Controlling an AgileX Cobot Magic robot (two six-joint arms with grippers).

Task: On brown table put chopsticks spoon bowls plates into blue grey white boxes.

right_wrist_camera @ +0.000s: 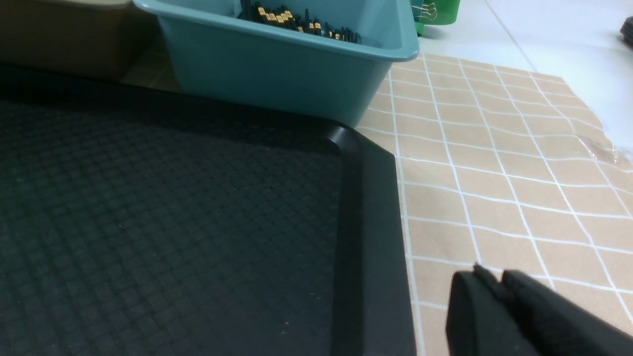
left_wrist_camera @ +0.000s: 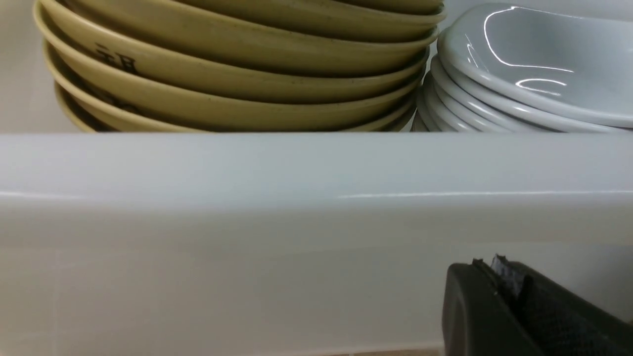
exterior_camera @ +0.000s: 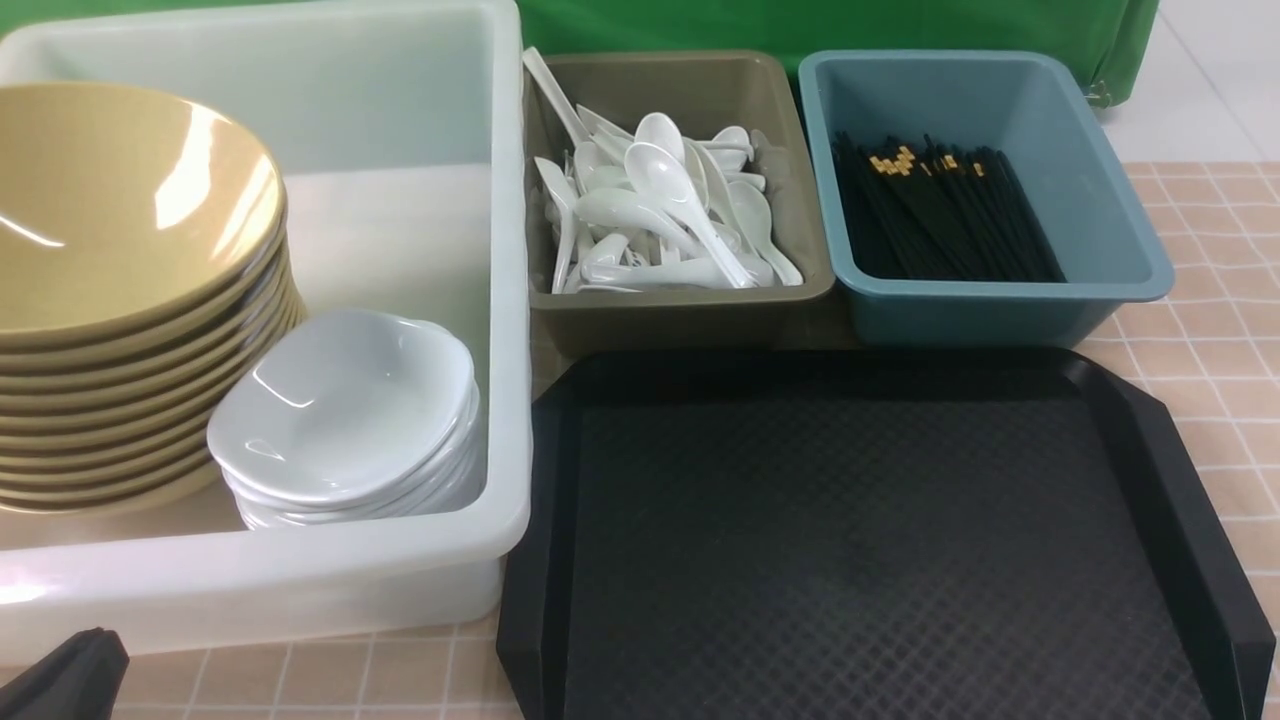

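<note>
The white box (exterior_camera: 505, 300) holds a stack of tan bowls (exterior_camera: 120, 200) and a stack of white plates (exterior_camera: 350, 400). Several white spoons (exterior_camera: 660, 200) fill the grey box (exterior_camera: 690, 300). Black chopsticks (exterior_camera: 940, 210) lie in the blue box (exterior_camera: 1000, 300). My left gripper (left_wrist_camera: 494, 269) is shut and empty, low in front of the white box's near wall (left_wrist_camera: 296, 222); the bowls (left_wrist_camera: 237, 74) and plates (left_wrist_camera: 519, 64) rise behind that wall. My right gripper (right_wrist_camera: 489, 279) is shut and empty over the brown table (right_wrist_camera: 494, 173), beside the tray's right edge, with the blue box (right_wrist_camera: 277, 64) beyond.
A black textured tray (exterior_camera: 860, 540) lies bare in front of the grey and blue boxes. A green cloth (exterior_camera: 800, 25) hangs behind the boxes. Tiled table (exterior_camera: 1210, 330) shows to the right of the tray and along the near edge.
</note>
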